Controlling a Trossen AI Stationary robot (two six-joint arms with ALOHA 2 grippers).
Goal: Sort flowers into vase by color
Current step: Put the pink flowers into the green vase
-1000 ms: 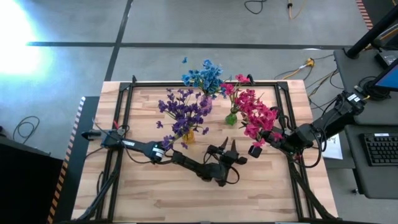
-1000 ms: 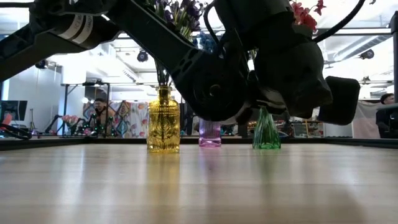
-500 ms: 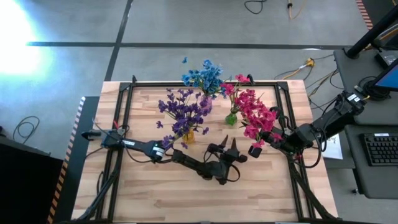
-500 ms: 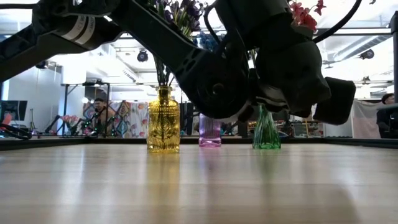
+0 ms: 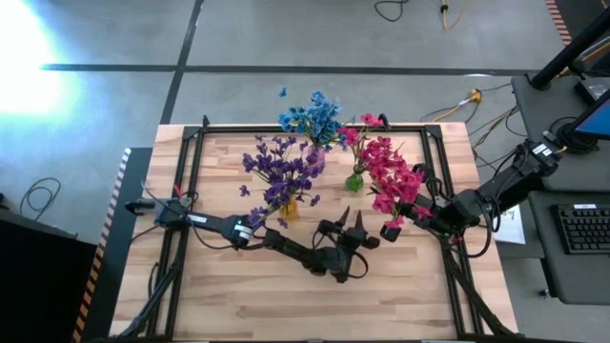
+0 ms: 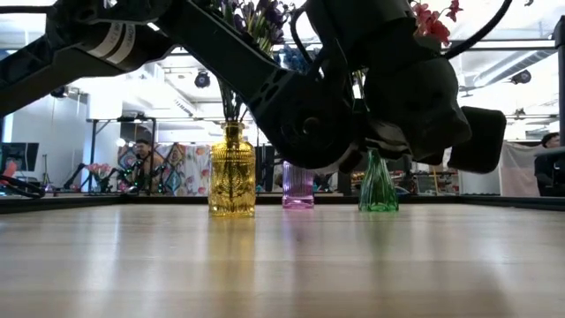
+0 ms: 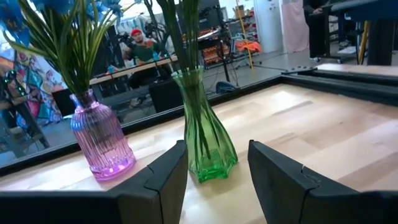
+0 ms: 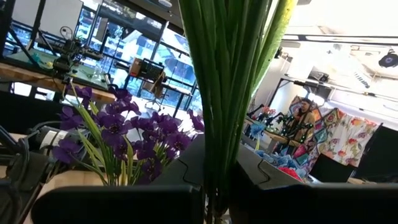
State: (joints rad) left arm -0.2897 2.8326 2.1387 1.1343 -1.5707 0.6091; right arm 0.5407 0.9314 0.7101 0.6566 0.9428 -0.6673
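Three vases stand on the table: a yellow one (image 5: 289, 208) (image 6: 232, 172) with purple flowers (image 5: 278, 170), a pink-purple one (image 7: 102, 146) with blue flowers (image 5: 313, 118), and a green one (image 5: 355, 181) (image 7: 208, 152) holding green stems. My right gripper (image 5: 391, 229) (image 8: 217, 180), right of the green vase, is shut on a bunch of red-pink flowers (image 5: 393, 176). My left gripper (image 5: 350, 227) (image 7: 217, 186) hovers open near the table's middle, on the near side of the green vase, fingers pointing at it. My right gripper pinches several green stems (image 8: 227, 93) of the red-pink bunch together between its two fingers, which come in from the table's right and lie across the stems. The stems rise steeply above the fingers and the blooms (image 5: 386, 162) lean toward the green vase. The stems' lower ends are hidden.
A black frame (image 5: 315, 127) runs around the wooden table top. The near half of the table (image 5: 286, 295) is bare wood. A person (image 7: 140, 46) sits in the room beyond the far edge. A keyboard (image 5: 583, 229) lies off the table's right.
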